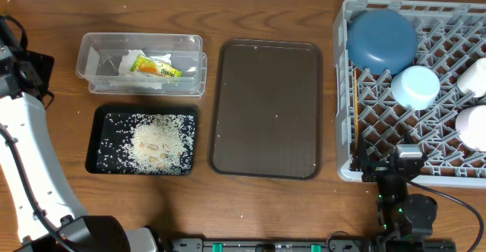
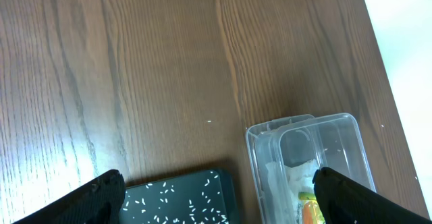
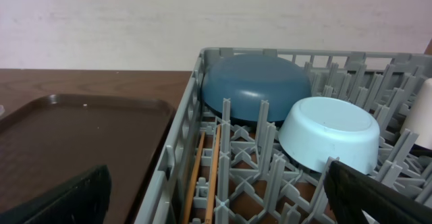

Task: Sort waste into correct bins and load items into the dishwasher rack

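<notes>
Dark wood table (image 1: 250,9): at far left the tub (image 1: 141,85) holds the napkin (image 1: 127,61) and wrapper (image 1: 156,68). Just nearer, the black tray (image 1: 99,117) holds the rice (image 1: 156,142). A brown tray (image 1: 266,108) lies mid-table. On the right, the rack (image 1: 343,142) carries the dark-blue bowl, light-blue bowl (image 1: 415,86), cup (image 1: 475,76) and white bowl (image 1: 472,127), with the chopsticks (image 1: 355,115) along its left wall. The left gripper (image 2: 217,177) hangs left of the tub, jaws spread and empty. The right gripper (image 3: 217,166) is at the rack's near-left corner, jaws spread and empty.
</notes>
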{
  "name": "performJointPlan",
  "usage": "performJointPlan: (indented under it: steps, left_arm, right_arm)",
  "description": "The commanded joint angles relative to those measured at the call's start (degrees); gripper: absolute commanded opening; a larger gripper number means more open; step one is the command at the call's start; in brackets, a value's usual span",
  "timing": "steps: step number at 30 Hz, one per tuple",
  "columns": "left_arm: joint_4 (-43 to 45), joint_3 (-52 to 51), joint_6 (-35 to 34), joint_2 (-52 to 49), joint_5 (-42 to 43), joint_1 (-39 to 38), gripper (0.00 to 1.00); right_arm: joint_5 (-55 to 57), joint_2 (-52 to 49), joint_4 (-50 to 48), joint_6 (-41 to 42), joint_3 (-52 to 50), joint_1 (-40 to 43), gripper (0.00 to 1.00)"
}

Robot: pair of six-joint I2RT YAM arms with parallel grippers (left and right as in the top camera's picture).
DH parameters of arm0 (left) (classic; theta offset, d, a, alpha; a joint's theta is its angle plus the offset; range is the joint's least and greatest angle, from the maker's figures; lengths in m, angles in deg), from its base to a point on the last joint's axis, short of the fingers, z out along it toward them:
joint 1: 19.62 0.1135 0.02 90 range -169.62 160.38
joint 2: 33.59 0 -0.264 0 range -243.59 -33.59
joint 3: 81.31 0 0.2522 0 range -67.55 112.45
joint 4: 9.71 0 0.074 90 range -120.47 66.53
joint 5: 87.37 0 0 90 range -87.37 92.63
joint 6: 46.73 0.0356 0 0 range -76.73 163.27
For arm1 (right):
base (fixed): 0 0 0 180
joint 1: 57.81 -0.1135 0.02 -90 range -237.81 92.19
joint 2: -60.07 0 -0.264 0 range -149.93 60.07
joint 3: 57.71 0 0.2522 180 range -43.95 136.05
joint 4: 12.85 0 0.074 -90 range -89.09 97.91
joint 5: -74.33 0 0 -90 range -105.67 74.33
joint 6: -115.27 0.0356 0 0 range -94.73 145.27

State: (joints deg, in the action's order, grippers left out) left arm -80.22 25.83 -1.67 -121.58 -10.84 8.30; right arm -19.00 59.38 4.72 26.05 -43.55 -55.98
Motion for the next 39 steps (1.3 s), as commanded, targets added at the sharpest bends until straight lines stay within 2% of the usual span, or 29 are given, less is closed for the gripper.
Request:
performJointPlan:
  steps: [1,16,21,23,26,30,39]
  left_arm:
    - [-0.2,0.2,0.3,-0.1,-0.3,0.2,0.92]
    - [-0.2,0.2,0.3,-0.3,-0.3,0.2,0.92]
    - [-4.5,0.2,4.2,1.7,-0.7,0.3,0.92]
    - [-6.8,-1.0,4.2,3.1,-0.7,0.1,0.92]
    - [-5.6,-7.3,5.4,6.9,-0.7,-1.2,0.92]
    - [3.0,-20.5,10.2,13.5,-0.7,-4.1,0.92]
    - [37.9,-59.3,21.0,34.7,1.5,-14.0,0.92]
  right_arm:
    - [-0.4,0.3,0.2,-0.9,-0.1,0.7,0.99]
    - [-0.4,0.2,0.2,-0.9,-0.1,0.7,0.99]
    - [-0.4,0.0,0.2,-0.9,-0.1,0.7,0.99]
    - [-0.3,0.0,0.2,-0.9,-0.1,0.7,0.99]
    - [-0.4,-0.1,0.2,-0.9,-0.1,0.7,0.99]
    - [-0.4,-0.1,0.2,-0.9,-0.1,0.7,0.99]
    - [-0.4,-0.1,0.2,-0.9,-0.1,0.7,0.99]
